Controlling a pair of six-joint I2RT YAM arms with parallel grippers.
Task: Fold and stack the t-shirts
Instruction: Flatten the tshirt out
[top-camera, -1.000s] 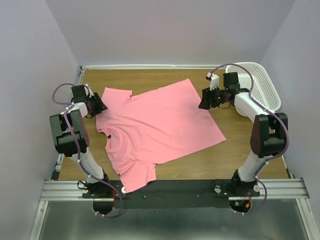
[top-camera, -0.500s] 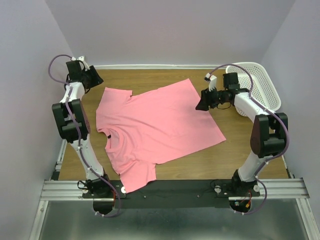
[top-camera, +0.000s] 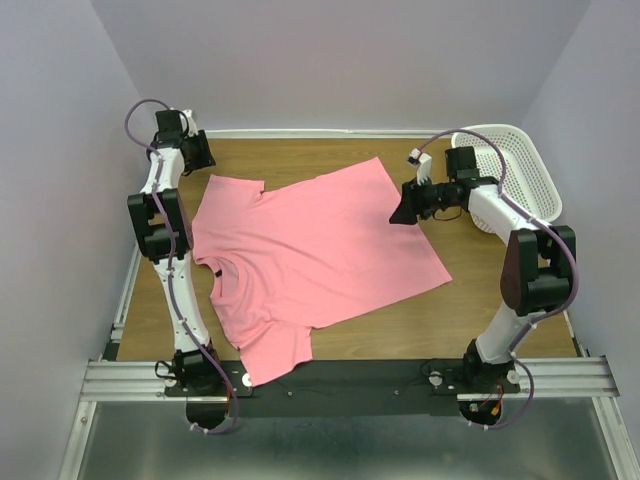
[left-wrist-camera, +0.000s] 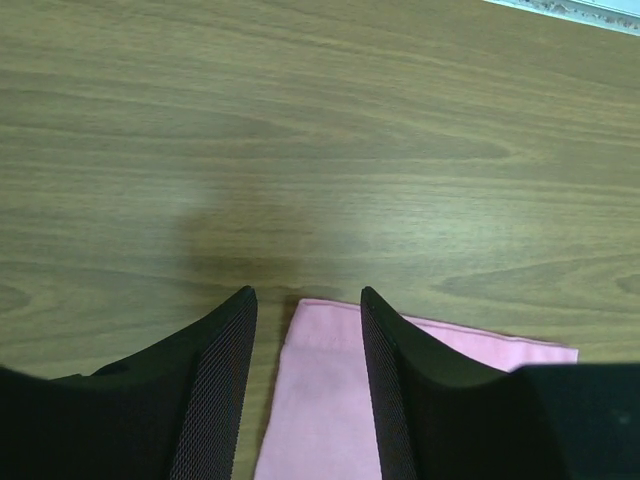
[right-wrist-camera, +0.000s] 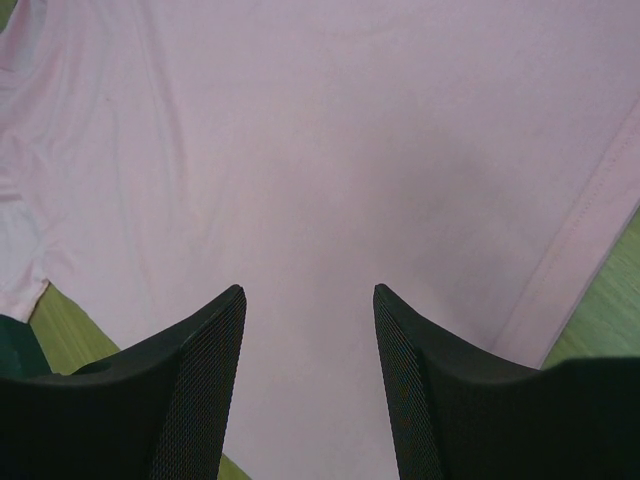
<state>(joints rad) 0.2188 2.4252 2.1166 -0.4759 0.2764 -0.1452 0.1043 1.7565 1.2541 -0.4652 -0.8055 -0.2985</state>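
Note:
A salmon-pink t-shirt (top-camera: 310, 250) lies spread flat on the wooden table (top-camera: 480, 310), neck to the left, hem to the right. My left gripper (top-camera: 197, 158) is open at the far left, just above the far sleeve; in the left wrist view that sleeve's corner (left-wrist-camera: 320, 390) lies between my open fingers (left-wrist-camera: 225, 380). My right gripper (top-camera: 403, 211) is open and hovers over the middle of the hem; in the right wrist view the pink cloth (right-wrist-camera: 320, 180) fills the frame with the hem edge (right-wrist-camera: 580, 250) at right.
A white perforated basket (top-camera: 525, 175) stands at the far right corner, behind my right arm. The back wall runs close behind the left gripper. Bare wood shows along the far edge and at the near right.
My left arm has swung up and toward the far left corner, ending above the far sleeve. My right gripper has edged slightly left over the hem. The shirt has not moved.

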